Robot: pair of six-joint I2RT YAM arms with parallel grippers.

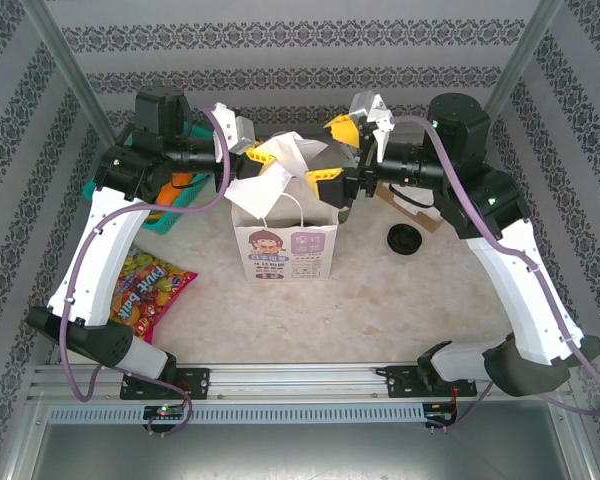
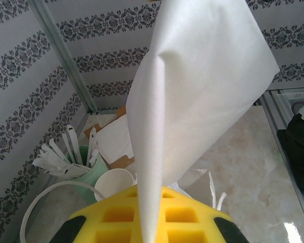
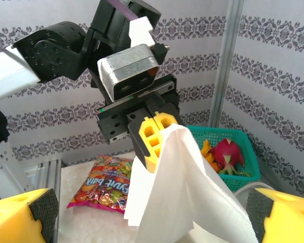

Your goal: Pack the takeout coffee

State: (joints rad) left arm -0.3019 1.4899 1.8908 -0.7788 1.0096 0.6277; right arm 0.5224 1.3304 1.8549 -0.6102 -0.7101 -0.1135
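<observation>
A candy packet (image 1: 145, 288) lies near left on the pale table (image 1: 380, 310). At centre stands a white paper bag (image 1: 285, 240), with a black lid (image 1: 405, 240) on the table to its right, outside it. The left gripper (image 1: 277, 156) is clenched on a white napkin. The right gripper (image 1: 335, 152) is spread wide, holding nothing. A teal basket (image 1: 175, 213) sits far left.

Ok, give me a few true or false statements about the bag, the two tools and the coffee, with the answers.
1. The left tool is shut on a white napkin. True.
2. The right tool also pinches the napkin. False: its jaws stand open beside the bag's top.
3. The takeout coffee stands on the table, right of the bag. False: that is a black lid.
4. A candy packet lies left of the bag. True.
</observation>
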